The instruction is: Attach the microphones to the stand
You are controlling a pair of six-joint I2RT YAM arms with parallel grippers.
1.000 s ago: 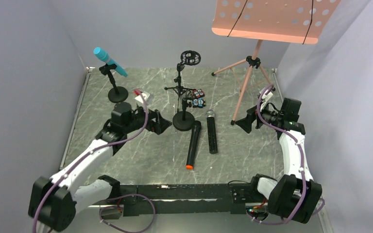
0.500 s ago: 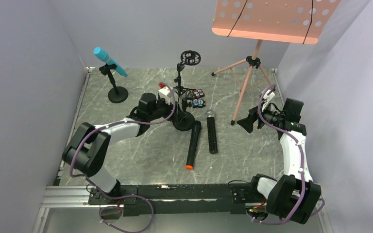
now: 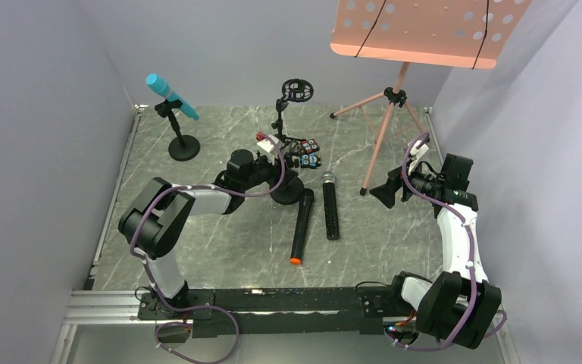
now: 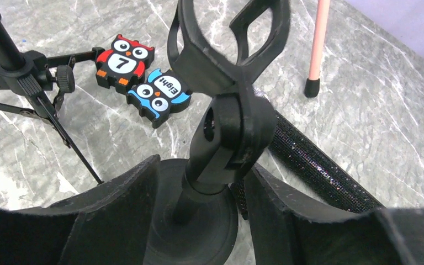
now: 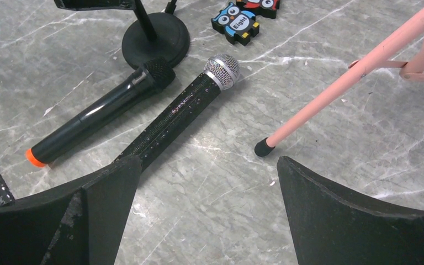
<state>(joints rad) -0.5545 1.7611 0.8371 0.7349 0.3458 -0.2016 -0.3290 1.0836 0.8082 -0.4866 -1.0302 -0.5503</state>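
Note:
A light blue microphone (image 3: pixel 170 95) sits clipped in the far-left stand (image 3: pixel 183 146). Two microphones lie side by side on the marble floor: an all-black one with an orange end (image 3: pixel 301 226) (image 5: pixel 99 116) and a black one with a silver mesh head (image 3: pixel 330 208) (image 5: pixel 182 118). The middle stand (image 3: pixel 286 191) has a round base and an empty clip (image 4: pixel 226 44). My left gripper (image 3: pixel 275 179) (image 4: pixel 203 165) straddles its post just below the swivel joint, open, with a gap showing on the left side. My right gripper (image 3: pixel 385 193) (image 5: pixel 209 160) hovers open, nothing between its fingers.
A tripod stand with a ring mount (image 3: pixel 297 89) is behind the middle stand. Two owl number blocks (image 4: pixel 124 61) (image 4: pixel 160 94) lie by it. The pink music stand (image 3: pixel 383 140) has a leg foot (image 5: pixel 263 147) close to my right gripper. Walls enclose three sides.
My left arm has shifted right and down at the middle stand, and its jaws have narrowed around the post. The right arm has not moved.

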